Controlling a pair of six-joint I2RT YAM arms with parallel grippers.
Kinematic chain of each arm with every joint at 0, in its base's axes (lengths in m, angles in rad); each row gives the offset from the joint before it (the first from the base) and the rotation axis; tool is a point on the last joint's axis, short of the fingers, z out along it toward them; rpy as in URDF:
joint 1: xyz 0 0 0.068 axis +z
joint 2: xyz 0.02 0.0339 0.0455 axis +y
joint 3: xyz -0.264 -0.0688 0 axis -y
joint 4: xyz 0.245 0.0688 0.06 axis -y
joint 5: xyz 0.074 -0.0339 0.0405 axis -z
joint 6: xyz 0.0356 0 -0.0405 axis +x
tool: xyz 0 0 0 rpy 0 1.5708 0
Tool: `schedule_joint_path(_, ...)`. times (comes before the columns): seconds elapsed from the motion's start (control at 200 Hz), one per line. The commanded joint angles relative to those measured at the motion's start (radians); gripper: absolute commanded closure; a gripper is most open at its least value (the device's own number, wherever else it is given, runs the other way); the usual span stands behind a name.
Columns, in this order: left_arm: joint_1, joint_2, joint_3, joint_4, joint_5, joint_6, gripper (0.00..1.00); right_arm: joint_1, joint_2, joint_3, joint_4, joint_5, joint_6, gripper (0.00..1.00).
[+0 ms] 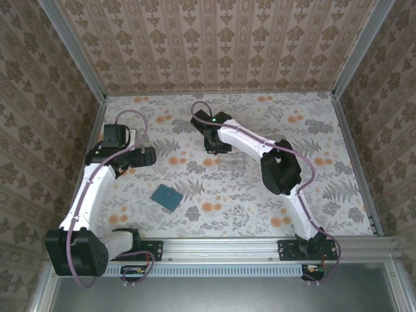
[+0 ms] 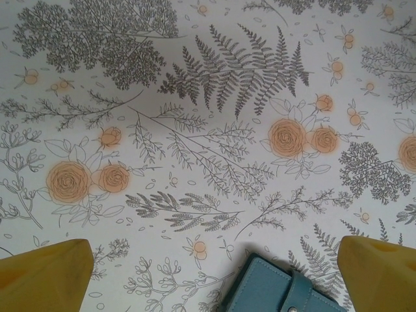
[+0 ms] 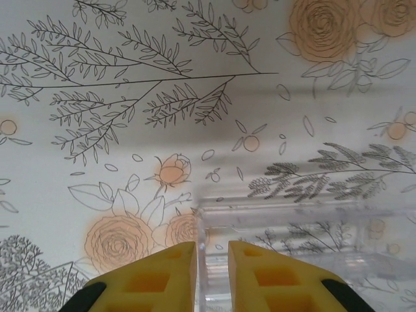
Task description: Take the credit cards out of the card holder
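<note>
We're looking down on the floral-patterned counter [image 1: 260, 208], and the small teal-blue square card holder [image 1: 167, 197] is lying flat and folded shut on it, between the two arms and nearer the left one. The left gripper [image 1: 149, 156] is hovering beyond the wallet, toward the far wall and a little to the left, not touching it. From the left wrist we're seeing its yellow fingers [image 2: 45, 273] standing wide apart at the bottom corners with nothing between them. A corner of the card holder [image 2: 286, 289], strap and snap showing, is peeking in at the bottom edge between them, closer to the right-hand finger. Over to the right gripper [image 1: 214, 147]: it's reaching toward the middle of the counter, pointing down right beside a clear, boxy plastic piece [image 1: 229, 162]. From the right wrist we're getting its two yellow fingers [image 3: 156, 276] nearly together, just a slim gap dividing them. The left edge of the clear plastic piece [image 3: 305, 237] is sitting in that gap. We cannot tell whether the pads are pressing on that edge or standing just off it. The clear piece is sitting well apart from the card holder.
</note>
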Motion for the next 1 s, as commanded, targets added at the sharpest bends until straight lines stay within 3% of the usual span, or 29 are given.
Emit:
schedule_joint_path(0.0, -0.026, 0.022, 0.025, -0.048, -0.027, -0.041, 0.04, -0.001, -0.105, -0.023, -0.021, -0.004, -0.028, 0.77)
schedule_joint_path(0.175, -0.15, 0.066, 0.039, -0.075, -0.157, -0.141, 0.05, 0.005, -0.19, -0.101, 0.042, -0.094, -0.087, 0.72)
schedule_joint_path(0.325, -0.203, 0.107, -0.009, -0.073, -0.166, -0.278, 0.05, 0.016, -0.249, -0.19, 0.132, -0.247, -0.179, 0.67)
schedule_joint_path(0.47, -0.268, 0.157, -0.026, -0.138, -0.239, -0.451, 0.05, 0.018, -0.297, -0.255, 0.142, -0.249, -0.188, 0.67)
schedule_joint_path(0.63, -0.363, 0.158, -0.098, -0.146, -0.31, -0.74, 0.03, 0.018, -0.355, -0.349, 0.185, -0.254, -0.176, 0.66)
schedule_joint_path(0.845, -0.488, 0.176, -0.182, -0.141, -0.3, -1.103, 0.04, 0.015, -0.387, -0.394, 0.18, -0.242, -0.204, 0.66)
schedule_joint_path(0.99, -0.535, 0.191, -0.239, -0.035, -0.25, -1.214, 0.04, 0.012, -0.4, -0.409, 0.176, -0.238, -0.217, 0.65)
